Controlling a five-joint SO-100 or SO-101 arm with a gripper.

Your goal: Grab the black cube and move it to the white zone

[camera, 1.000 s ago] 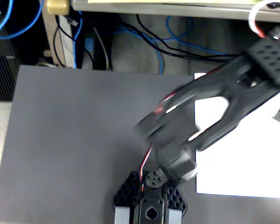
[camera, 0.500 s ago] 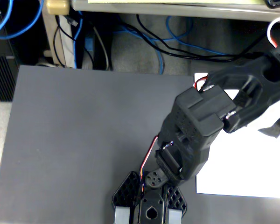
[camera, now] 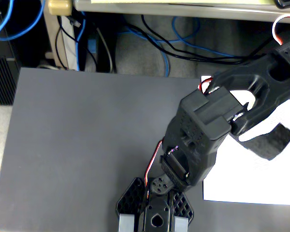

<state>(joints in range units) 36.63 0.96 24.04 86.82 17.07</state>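
Note:
The white zone (camera: 253,176) is a white paper sheet on the right side of the grey table. A dark charcoal, rough-looking piece (camera: 270,142) lies on it, partly behind the arm; it looks like the black cube. The black arm (camera: 208,125) reaches from the upper right down to the bottom centre. My gripper (camera: 154,224) is at the upper right edge of the view, higher in the picture than the cube. Its fingertips are cut off by the frame edge, so I cannot tell how the jaws stand. Nothing shows between them.
The grey table top (camera: 87,145) spreads left of the arm. Beyond its far edge hang blue and black cables (camera: 164,46) and a table leg (camera: 67,38). A black box (camera: 2,72) stands at the far left.

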